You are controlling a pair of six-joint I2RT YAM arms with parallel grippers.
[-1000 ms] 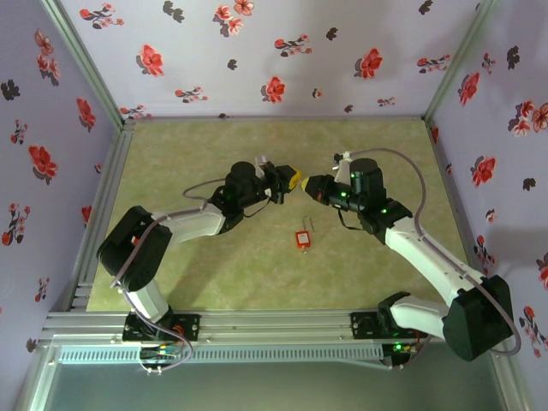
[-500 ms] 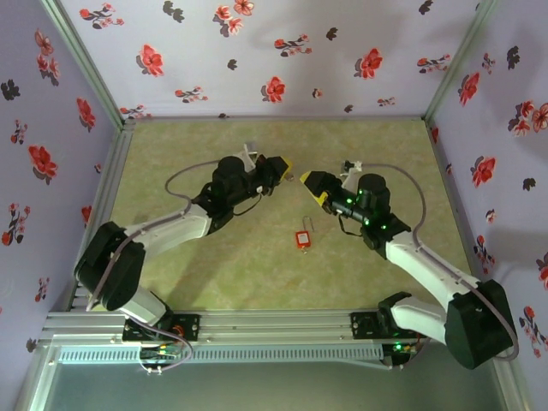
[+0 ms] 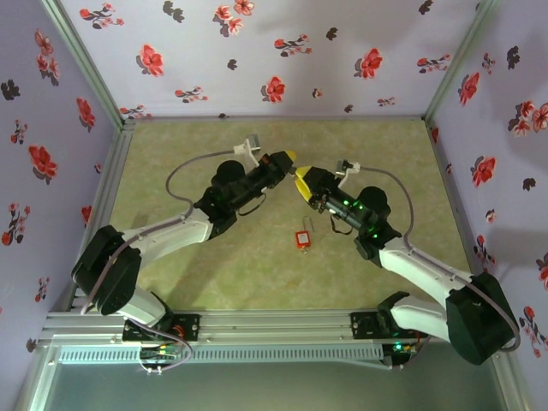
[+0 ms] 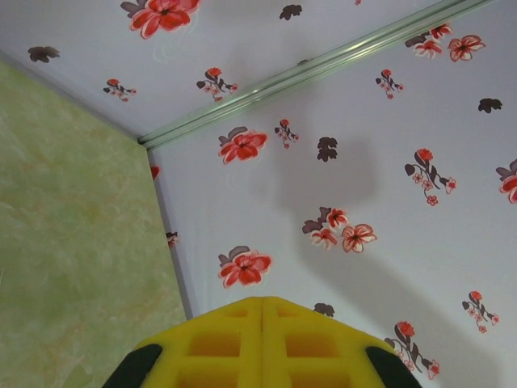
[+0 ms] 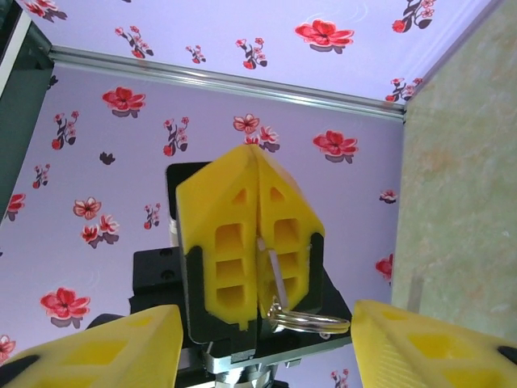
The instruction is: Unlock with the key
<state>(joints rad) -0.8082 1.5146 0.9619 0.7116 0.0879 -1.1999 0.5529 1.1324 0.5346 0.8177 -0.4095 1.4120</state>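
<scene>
Yellow fingers [image 5: 226, 242] of the left gripper [image 3: 289, 157] are pressed flat together on one key [image 5: 271, 273]. In the right wrist view it shows as a thin metal sliver in the seam between them. Its long axis runs along that seam, in line with the fingers. A single key ring [image 5: 312, 318] hangs out at the base end of the fingers. The rest of the blade is hidden, so which way its tip points cannot be told.

From above, this gripper is held over the middle of the green tabletop [image 3: 385, 154], its tips aimed toward the far right corner. The right gripper [image 3: 301, 181] faces it, the two sets of tips near each other but apart. Its own fingers [image 5: 121, 349] stand wide apart, gripping nothing.

One small red padlock [image 3: 302, 239] lies flat on the tabletop, nearer the arm bases than both grippers. Its thin metal shackle [image 3: 308, 224] points away toward the far wall.
</scene>
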